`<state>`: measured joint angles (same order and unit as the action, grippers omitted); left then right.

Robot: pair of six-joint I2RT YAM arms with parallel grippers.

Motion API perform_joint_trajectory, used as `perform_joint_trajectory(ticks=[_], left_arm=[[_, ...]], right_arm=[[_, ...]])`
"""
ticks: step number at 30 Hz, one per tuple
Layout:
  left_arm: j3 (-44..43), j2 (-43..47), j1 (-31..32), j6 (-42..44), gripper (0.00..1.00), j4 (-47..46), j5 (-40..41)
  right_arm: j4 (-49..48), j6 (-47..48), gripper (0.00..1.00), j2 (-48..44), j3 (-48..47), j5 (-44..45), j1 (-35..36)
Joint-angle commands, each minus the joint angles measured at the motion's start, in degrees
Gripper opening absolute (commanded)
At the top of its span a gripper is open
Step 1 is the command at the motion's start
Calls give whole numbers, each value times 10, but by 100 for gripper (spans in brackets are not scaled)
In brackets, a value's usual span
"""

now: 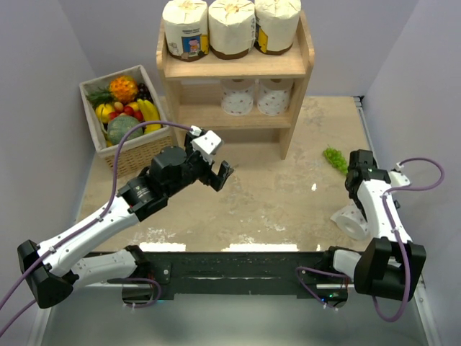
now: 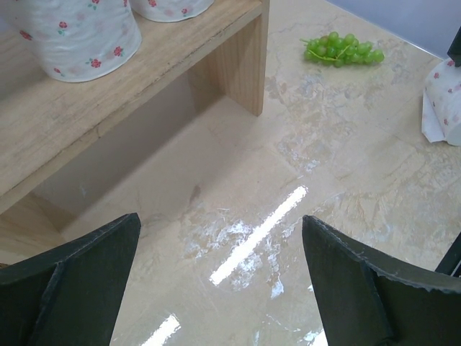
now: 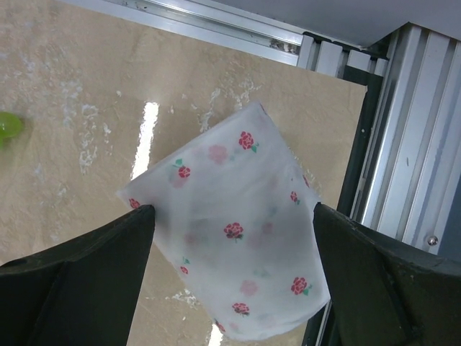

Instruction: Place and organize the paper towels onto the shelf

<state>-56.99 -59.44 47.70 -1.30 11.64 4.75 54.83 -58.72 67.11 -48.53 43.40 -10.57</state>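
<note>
On the shelf [image 1: 234,66], three large cream paper towels [image 1: 232,27] stand on the top board. Two small white ones with red flowers [image 1: 256,97] stand on the lower tier. A third small roll [image 3: 238,238] lies on the table at the near right [image 1: 353,220]. My right gripper [image 3: 232,209] hangs over it, open. Its fingers flank the roll's two sides, and the left fingertip [image 3: 140,220] is at the wrapper's corner. My left gripper [image 1: 216,173] is open and holds nothing, in front of the shelf's lower tier [image 2: 50,122], above bare table.
A wicker basket [image 1: 140,155] of fruit stands left of the shelf. A bunch of green grapes [image 1: 333,158] lies on the table right of the shelf. The table's metal rail [image 3: 410,144] runs close beside the lying roll.
</note>
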Motion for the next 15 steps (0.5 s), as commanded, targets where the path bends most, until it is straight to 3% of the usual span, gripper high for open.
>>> perform_joint_trajectory(ticks=[1,5,9,12,15], left_arm=[[3,11,1,4,100,-21,5],[3,13,1,5,100,-20,12],[3,10,2,8,100,-18,20],[5,10,1,9,100,-19,26],[6,7,1,9,100,-19,29]], right_arm=[[-51,24,91,-6,11,-5,-2],[-203,183,83,-19,43,-184,11],[-240,187,78,-20,35,-237,122],[-306,200,77,-48,33,-327,187],[-353,197,77,-80,38,-407,198]])
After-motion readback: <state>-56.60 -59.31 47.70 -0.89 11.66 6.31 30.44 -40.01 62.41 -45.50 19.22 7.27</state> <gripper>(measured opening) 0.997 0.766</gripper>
